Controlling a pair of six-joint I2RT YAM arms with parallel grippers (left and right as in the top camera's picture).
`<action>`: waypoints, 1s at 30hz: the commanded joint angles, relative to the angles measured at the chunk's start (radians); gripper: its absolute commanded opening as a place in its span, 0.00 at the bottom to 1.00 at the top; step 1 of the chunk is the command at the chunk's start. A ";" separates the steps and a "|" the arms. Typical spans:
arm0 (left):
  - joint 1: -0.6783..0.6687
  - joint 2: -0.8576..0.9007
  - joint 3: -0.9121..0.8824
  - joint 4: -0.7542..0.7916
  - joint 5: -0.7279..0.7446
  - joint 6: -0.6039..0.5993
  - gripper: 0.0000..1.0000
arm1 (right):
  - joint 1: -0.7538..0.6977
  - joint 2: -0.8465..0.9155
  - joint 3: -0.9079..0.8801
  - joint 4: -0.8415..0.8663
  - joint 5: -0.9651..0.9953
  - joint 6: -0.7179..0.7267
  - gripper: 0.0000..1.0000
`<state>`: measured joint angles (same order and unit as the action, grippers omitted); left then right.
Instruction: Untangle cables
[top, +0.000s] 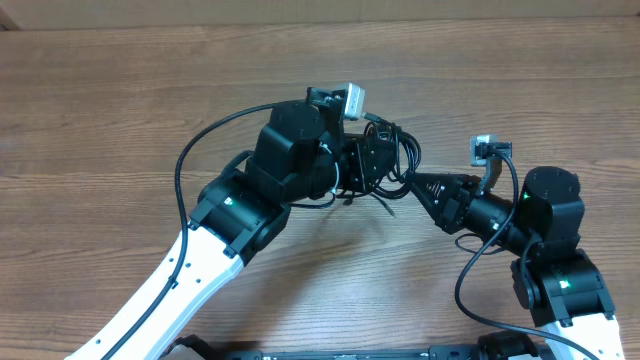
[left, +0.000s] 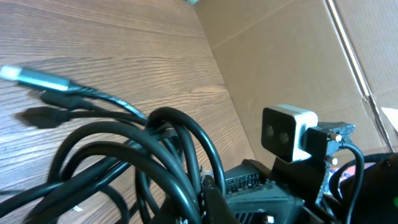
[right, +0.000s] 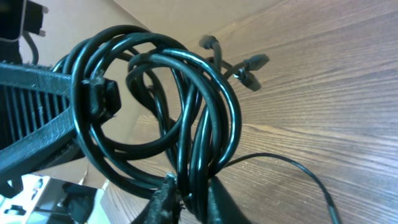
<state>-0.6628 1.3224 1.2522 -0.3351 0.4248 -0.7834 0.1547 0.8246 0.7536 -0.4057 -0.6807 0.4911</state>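
The right claw (right: 191, 188) is nearly closed, its two tips pinching a few strands at the lower edge of the cables (right: 205, 118). The cables form one bundle of black loops that cross one over another. The bundle hangs between the two claws and is lifted high above the desk (top: 150, 80). The left claw (top: 372, 160) is shut and seems to hold the other side of the same bundle. Some plugs (right: 255, 65) stick out free from the loops, and one has a silver end.

I judge the task to be in an early part: both claws have a grip, but no cable is yet separated, and the loops must be pulled apart one by one.

The left arm reaches from the near left across the middle. The right arm comes from the near right, bent, with its wrist pointing left toward the bundle.
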 joint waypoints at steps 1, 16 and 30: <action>-0.019 -0.006 0.020 0.027 0.013 -0.010 0.04 | -0.003 -0.004 0.000 0.006 -0.009 -0.009 0.08; -0.018 -0.003 0.020 -0.060 -0.135 -0.011 0.04 | -0.003 -0.005 0.000 0.008 -0.018 -0.010 0.04; -0.018 -0.002 0.019 -0.171 -0.277 -0.147 0.04 | -0.003 -0.005 0.000 0.038 -0.062 -0.010 0.04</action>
<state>-0.6746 1.3228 1.2522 -0.5045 0.1944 -0.8970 0.1520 0.8249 0.7536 -0.3759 -0.7288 0.4896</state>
